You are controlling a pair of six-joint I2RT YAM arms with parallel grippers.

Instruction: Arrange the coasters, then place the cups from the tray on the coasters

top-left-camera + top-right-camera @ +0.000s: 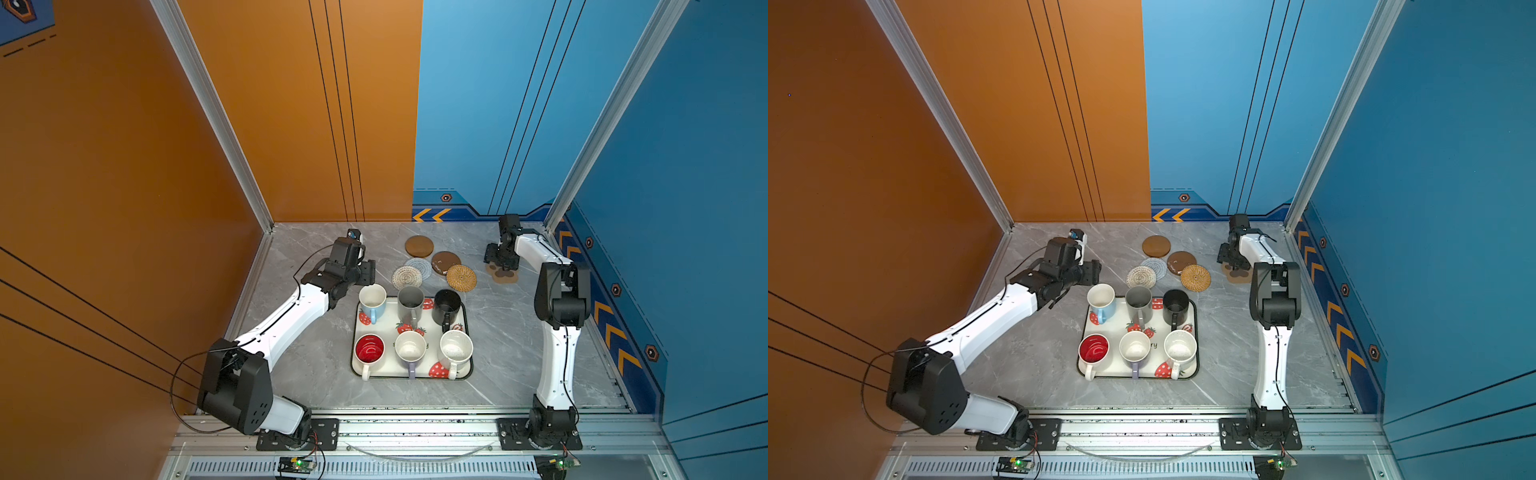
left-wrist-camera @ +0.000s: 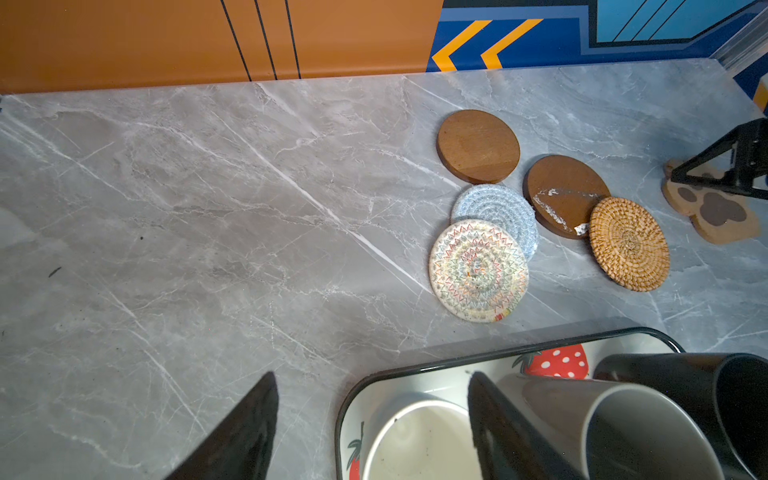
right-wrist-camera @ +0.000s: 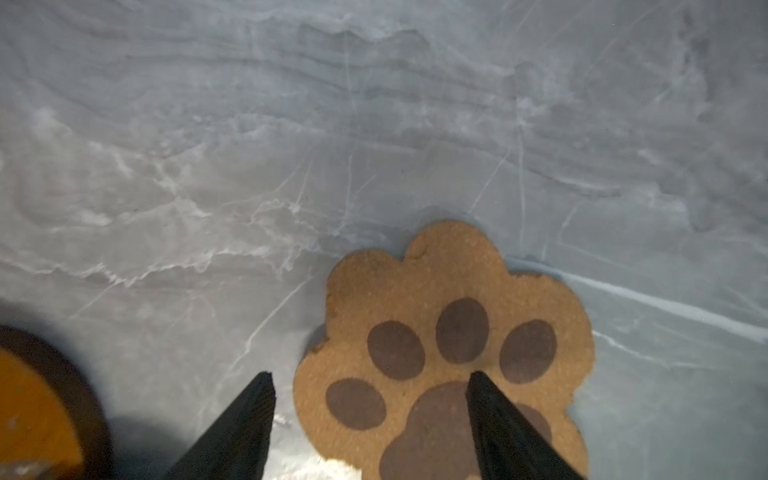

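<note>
right gripper (image 3: 370, 374) hangs spread over the paw coaster (image 3: 449, 282), pinching nothing. it's so flat the jaws may just shove it sideways. left gripper (image 2: 371, 374) is spread too, empty.

Orange wall (image 1: 291, 104) and blue wall (image 1: 478, 104) back marble table (image 1: 311, 374)

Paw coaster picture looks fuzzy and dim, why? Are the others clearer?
Right wrist view: the paw coaster sits very close, so it looks soft and dim. Left wrist view: the rattan coaster is crisp and bright, the near grey mug blurry. In both top views the tray is evenly lit and sharp.
</note>
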